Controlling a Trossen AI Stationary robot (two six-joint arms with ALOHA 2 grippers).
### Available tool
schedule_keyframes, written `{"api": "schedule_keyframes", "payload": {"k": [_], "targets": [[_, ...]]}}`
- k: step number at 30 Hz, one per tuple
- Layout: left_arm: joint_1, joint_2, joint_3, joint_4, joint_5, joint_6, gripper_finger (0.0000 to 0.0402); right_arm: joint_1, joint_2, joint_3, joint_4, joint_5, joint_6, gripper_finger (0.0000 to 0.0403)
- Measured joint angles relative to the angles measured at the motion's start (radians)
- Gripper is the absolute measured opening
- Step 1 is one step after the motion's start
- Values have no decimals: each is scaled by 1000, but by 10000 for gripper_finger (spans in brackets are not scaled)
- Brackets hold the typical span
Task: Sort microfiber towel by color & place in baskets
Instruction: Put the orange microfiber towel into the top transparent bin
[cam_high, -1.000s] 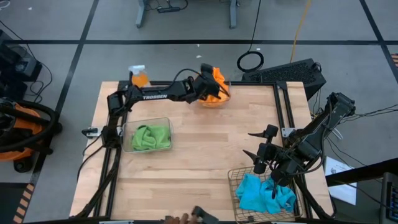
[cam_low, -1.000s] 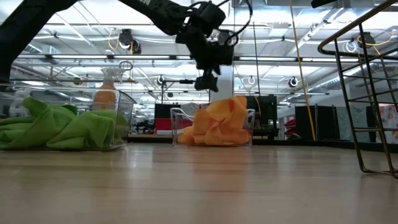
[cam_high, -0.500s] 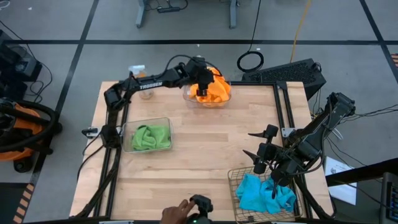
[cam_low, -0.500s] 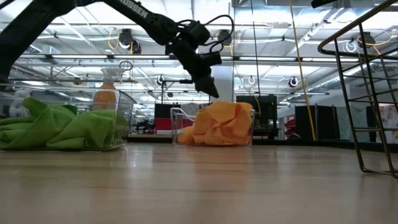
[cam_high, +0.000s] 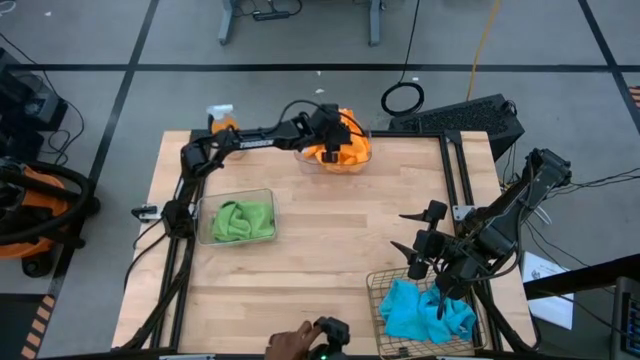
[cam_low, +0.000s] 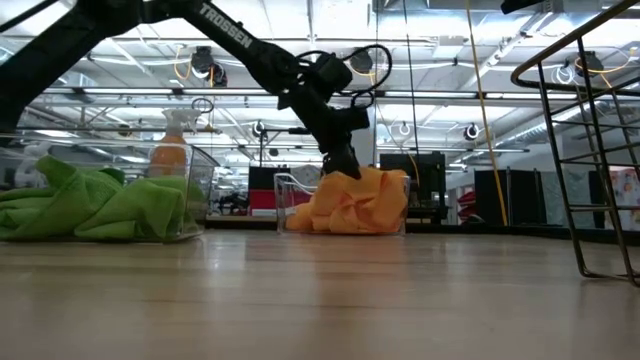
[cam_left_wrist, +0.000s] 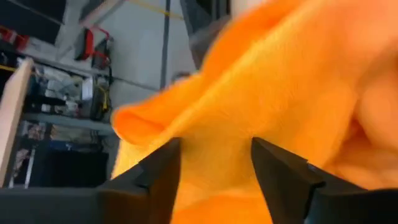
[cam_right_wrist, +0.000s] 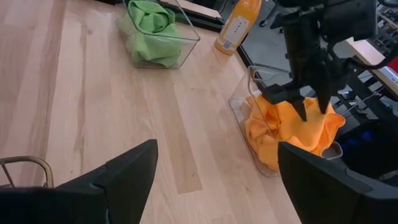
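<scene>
In the far clear tub (cam_high: 335, 160), left claw (cam_right_wrist: 309, 106) pressing orange towels (cam_low: 355, 200), fingers (cam_left_wrist: 283, 177) parted, right claw (cam_high: 430, 262) apart.

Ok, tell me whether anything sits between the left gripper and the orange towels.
Nothing visible does: the left gripper is right down on the orange towels in their clear tub, fingers against the cloth.

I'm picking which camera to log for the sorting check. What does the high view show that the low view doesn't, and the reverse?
Only the high view shows the blue towels in the wire-mesh basket, the right gripper beside it, and a person's hand. Only the low view shows the room's ceiling lights. Both show the left gripper pressing into the orange towels, the green towels in their tub, and the spray bottle.
</scene>
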Motion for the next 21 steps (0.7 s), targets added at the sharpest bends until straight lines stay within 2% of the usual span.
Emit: {"api": "schedule_keyframes", "payload": {"k": [3, 7, 9, 12, 16, 19, 21], "targets": [[-8, 3, 0, -26, -40, 5, 151, 0, 0, 0, -4, -6, 0, 320], [-12, 0, 0, -55, -74, 7, 43, 0, 0, 0, -4, -11, 0, 320], [-12, 0, 0, -92, -76, -11, 13, 0, 0, 0, -4, -12, 0, 320], [-19, 0, 0, -127, -111, -26, 13, 0, 0, 0, -4, -15, 3, 320], [-42, -23, -2, -91, -161, -53, 10, 0, 0, 0, -4, -14, 3, 320], [-56, -33, 0, 73, -278, -100, 12, 0, 0, 0, -3, -10, -1, 320], [-50, -33, 0, 168, -285, -127, 18, -1, 0, 0, -2, -7, -1, 320]]}}
